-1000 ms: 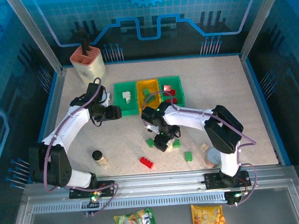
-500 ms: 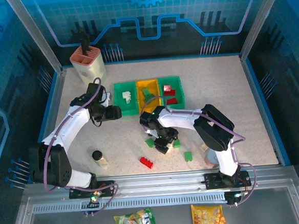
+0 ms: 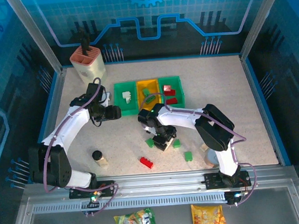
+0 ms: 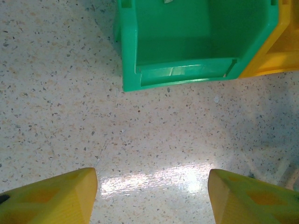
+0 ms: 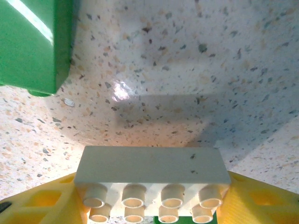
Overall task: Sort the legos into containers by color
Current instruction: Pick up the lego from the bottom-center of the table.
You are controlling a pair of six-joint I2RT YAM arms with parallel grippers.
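Observation:
My right gripper (image 3: 162, 141) is low over the table in front of the containers, shut on a white lego (image 5: 152, 177) that spans the gap between its yellow fingers (image 5: 42, 203). A green lego (image 5: 32, 42) lies just beyond it on the left. Loose on the table are a red lego (image 3: 146, 162) and green legos (image 3: 188, 156) (image 3: 176, 143). The left green bin (image 3: 116, 100) holds a white lego (image 3: 127, 96), the yellow bin (image 3: 147, 82) a green one, the right green bin (image 3: 181, 92) red ones. My left gripper (image 3: 113, 113) hangs open and empty before the left green bin (image 4: 182, 77).
A beige slotted holder (image 3: 88, 62) stands at the back left corner. A small black-capped bottle (image 3: 97, 156) is at the front left and a grey round cup (image 3: 212, 156) by the right arm's base. Two snack packets (image 3: 137, 223) lie off the table's near edge.
My right gripper's jaws have come in onto the white lego and the wrist has shifted slightly left. The left arm has not moved.

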